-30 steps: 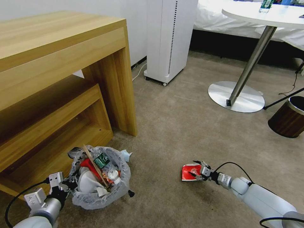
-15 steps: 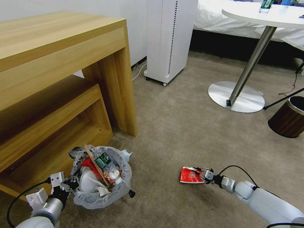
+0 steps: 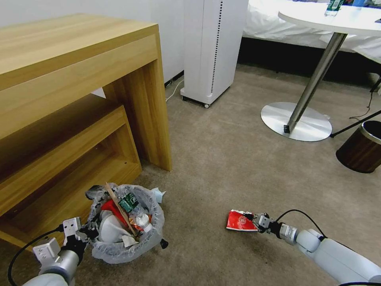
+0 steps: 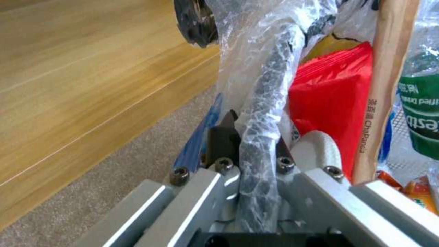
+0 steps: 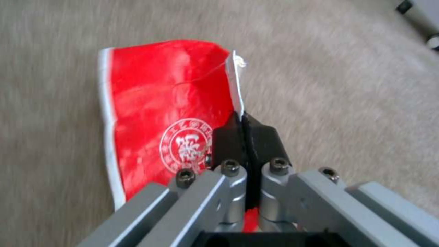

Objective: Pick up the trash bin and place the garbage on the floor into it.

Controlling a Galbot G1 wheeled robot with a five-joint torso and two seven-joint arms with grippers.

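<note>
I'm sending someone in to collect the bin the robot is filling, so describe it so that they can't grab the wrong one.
Start at the big wooden desk; the trash bin sits on the carpet by its lower shelf's corner. The left pincer is clamped on its rim. It is small, lined with a crinkly clear bag and stuffed with litter, unlike the dark wood-pattern bin to the right of the round table's base.

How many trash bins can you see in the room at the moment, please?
2. The trash bin is on the carpet by the wooden desk, its rim held by the left gripper; a brown wood-pattern bin stands at far right. Others may be hidden.
</note>
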